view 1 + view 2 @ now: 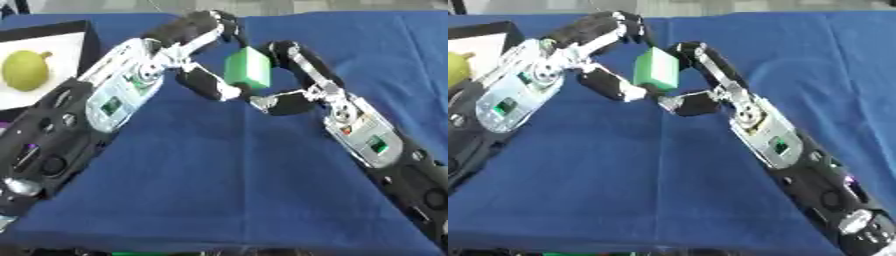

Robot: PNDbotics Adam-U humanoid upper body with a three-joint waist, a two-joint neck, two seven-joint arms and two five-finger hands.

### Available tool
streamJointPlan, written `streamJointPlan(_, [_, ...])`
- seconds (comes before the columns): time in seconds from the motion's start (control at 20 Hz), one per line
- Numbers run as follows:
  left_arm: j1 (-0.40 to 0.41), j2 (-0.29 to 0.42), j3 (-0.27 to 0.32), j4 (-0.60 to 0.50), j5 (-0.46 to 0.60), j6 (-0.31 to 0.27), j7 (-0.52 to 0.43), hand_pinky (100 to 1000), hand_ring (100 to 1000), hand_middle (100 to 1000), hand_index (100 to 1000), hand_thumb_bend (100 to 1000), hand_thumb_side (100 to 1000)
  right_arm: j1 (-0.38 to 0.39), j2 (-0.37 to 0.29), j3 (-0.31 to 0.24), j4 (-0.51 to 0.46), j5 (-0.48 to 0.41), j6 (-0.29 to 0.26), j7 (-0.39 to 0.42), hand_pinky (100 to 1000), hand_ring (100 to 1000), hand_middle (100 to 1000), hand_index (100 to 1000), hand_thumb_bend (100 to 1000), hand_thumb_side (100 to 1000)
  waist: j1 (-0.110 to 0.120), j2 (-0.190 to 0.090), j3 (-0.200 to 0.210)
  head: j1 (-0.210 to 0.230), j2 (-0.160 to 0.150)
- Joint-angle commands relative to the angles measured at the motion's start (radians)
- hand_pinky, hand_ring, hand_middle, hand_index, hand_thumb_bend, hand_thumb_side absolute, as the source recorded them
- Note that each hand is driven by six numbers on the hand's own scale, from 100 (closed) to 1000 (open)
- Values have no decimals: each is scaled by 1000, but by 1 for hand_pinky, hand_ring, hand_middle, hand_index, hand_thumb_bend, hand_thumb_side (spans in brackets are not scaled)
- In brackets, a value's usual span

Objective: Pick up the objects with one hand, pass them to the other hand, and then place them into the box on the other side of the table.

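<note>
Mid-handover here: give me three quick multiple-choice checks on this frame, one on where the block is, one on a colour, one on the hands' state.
1. Where is the green block?
A. Lying on the blue tablecloth
B. Held above the table between both hands
C. Inside the box

2. What colour is the round fruit in the box at the table's left?
A. Yellow-green
B. Red
C. Purple

3. How do the left hand and the right hand stand?
A. Both flat on the blue tablecloth
B. Only the left touches the block
C. Fingers of both curl round the block

Answers: 1 B, the block sits off the cloth with a hand on each side. 2 A, the fruit shows yellow-green on the box's white floor. 3 C, fingers close on the block from left and right.
</note>
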Motion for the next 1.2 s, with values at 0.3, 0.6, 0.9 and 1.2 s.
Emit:
streamJointPlan(0.3, [-18,-10,12,13,-18,-13,18,735,728,699,708,333,289,-18,-1,16,-29,-2,-6,8,719,671,496,534,226,100,-2,-22,-2,3,-2])
streamJointPlan(0.6, [-18,-12,12,15,-1,-19,37,709,678,622,577,173,237,-17,-1,16,-29,-2,-2,3,717,671,499,539,238,100,-2,-23,-2,3,-2])
streamJointPlan(0.9, [-19,-12,11,13,12,-17,55,694,650,582,488,126,222,-16,-1,17,-30,-1,0,1,716,671,503,546,272,100,-2,-23,-2,3,-2])
streamJointPlan(1.2, [-19,-12,10,12,11,-15,55,688,638,558,461,126,200,-16,-1,16,-30,2,3,5,716,675,510,557,339,100,-3,-24,-2,3,-2])
